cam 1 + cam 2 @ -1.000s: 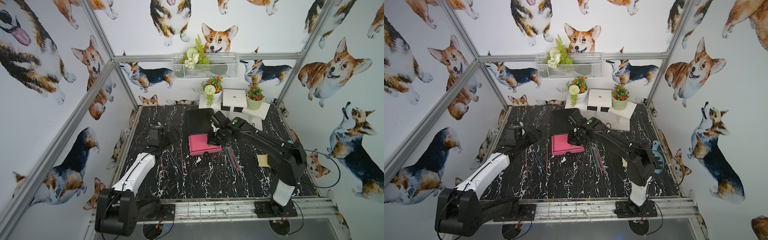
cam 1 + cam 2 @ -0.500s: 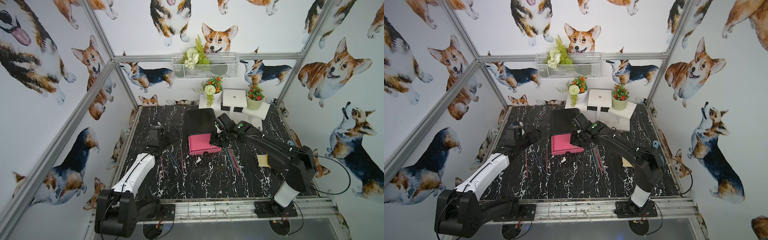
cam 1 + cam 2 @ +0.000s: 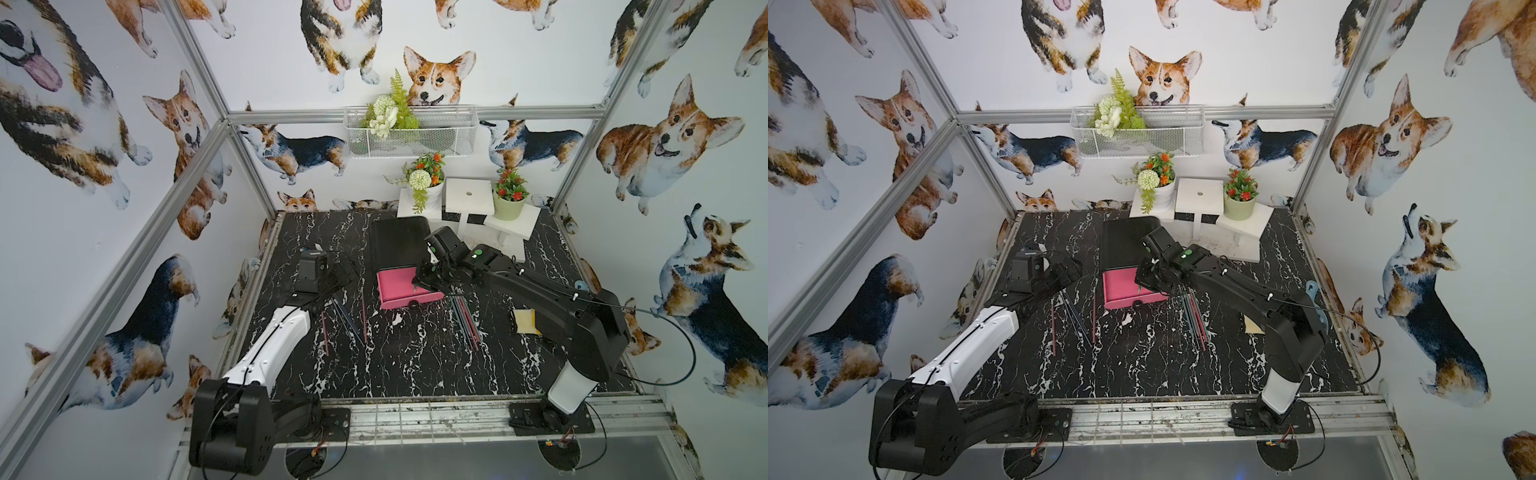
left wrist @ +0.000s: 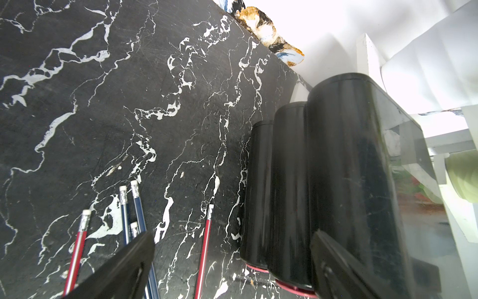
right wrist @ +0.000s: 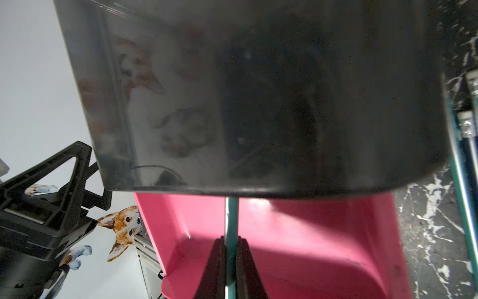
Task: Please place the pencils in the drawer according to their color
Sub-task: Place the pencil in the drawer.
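Note:
A black drawer cabinet stands at the back middle with its pink drawer pulled out. My right gripper is over that drawer, shut on a green pencil that points in under the cabinet. In both top views it hangs at the drawer's right side. My left gripper is open and holds nothing, above red pencils and blue pencils lying left of the cabinet. More pencils lie in a pile right of the drawer.
A yellow pad lies on the black marble table under my right arm. White stands with potted plants fill the back right corner. A wire basket hangs on the back wall. Metal frame posts edge the table.
My right arm has shifted a little over the pink drawer, still with the green pencil between its fingers. The left arm has not moved.

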You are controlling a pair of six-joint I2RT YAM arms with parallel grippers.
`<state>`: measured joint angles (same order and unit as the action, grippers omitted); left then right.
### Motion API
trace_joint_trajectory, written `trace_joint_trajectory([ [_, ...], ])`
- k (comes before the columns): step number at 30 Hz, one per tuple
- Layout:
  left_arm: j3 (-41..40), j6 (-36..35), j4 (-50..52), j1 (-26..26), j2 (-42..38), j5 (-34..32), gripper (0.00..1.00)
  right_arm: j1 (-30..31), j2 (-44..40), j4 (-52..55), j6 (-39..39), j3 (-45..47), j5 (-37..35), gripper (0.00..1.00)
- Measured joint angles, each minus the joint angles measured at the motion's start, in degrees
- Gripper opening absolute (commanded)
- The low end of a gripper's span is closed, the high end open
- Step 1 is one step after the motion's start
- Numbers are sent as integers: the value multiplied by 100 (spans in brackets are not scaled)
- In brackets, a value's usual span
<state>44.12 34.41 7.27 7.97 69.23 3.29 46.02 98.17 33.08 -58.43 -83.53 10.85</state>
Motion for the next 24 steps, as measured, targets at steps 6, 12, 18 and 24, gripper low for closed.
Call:
trace_joint_trajectory([
  [6, 0, 0, 4, 0, -2, 0, 100, 63, 166, -234, 2, -168, 170, 29],
  [12, 0, 0, 20, 0, -28, -2, 100, 125, 177, -271, 15, -205, 267, 29],
  [18, 0, -2, 24, 0, -59, -20, 100, 153, -157, -61, 186, -203, 114, 29],
  [24, 2, -15, 42, 0, -63, -37, 100, 160, -713, 295, 455, -127, -197, 28],
])
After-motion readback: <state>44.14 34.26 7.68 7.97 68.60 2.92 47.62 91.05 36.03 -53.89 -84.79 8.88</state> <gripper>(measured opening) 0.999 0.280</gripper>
